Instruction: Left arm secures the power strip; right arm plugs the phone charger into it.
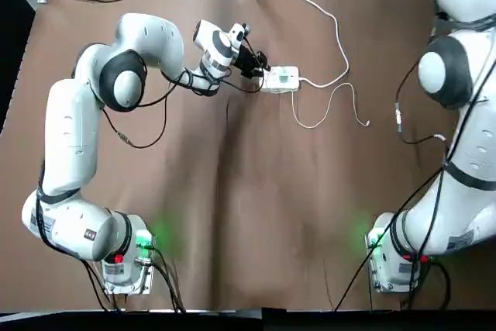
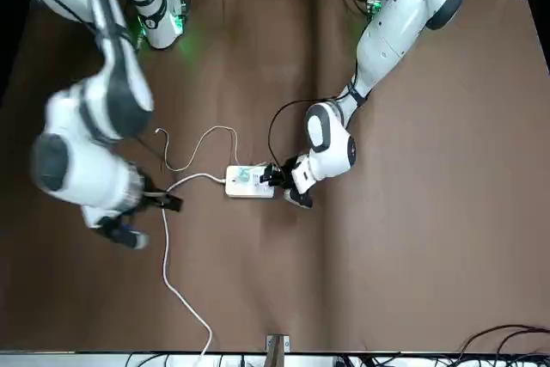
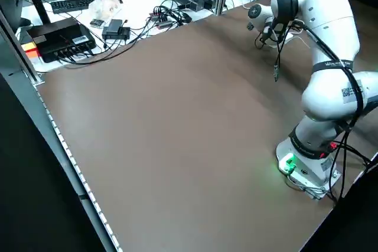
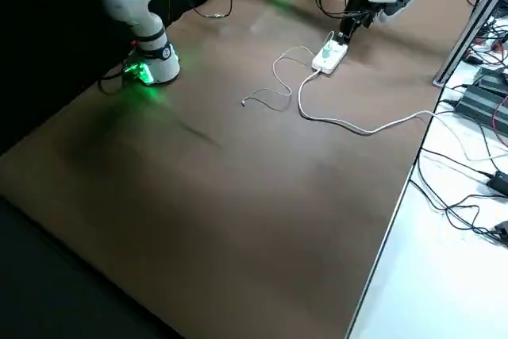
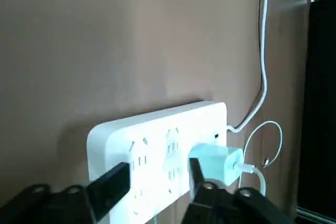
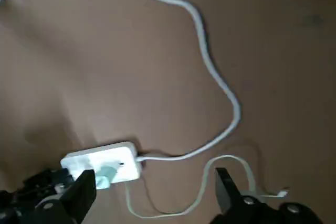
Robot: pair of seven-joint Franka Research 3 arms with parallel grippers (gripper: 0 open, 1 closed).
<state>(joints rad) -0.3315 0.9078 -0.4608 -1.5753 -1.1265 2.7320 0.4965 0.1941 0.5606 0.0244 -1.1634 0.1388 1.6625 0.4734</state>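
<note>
Left gripper (image 5: pixel 155 179): fingers straddle the near end of the power strip (image 5: pixel 163 145) lying flat on the counter (image 1: pixel 232 191), letting go of it. Phone charger (image 5: pixel 218 163) sits plugged into the strip, just beyond one finger. Right gripper (image 6: pixel 152 187): raised well clear, fingers spread, holding nothing.

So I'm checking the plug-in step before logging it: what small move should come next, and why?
Probably the left claw should let go and back off the power strip. The teal phone charger already sits in a socket on the strip's face, its cable trailing across the table. The right claw hangs open well above and away from the strip, holding nothing, so holding the strip seems needless now.
</note>
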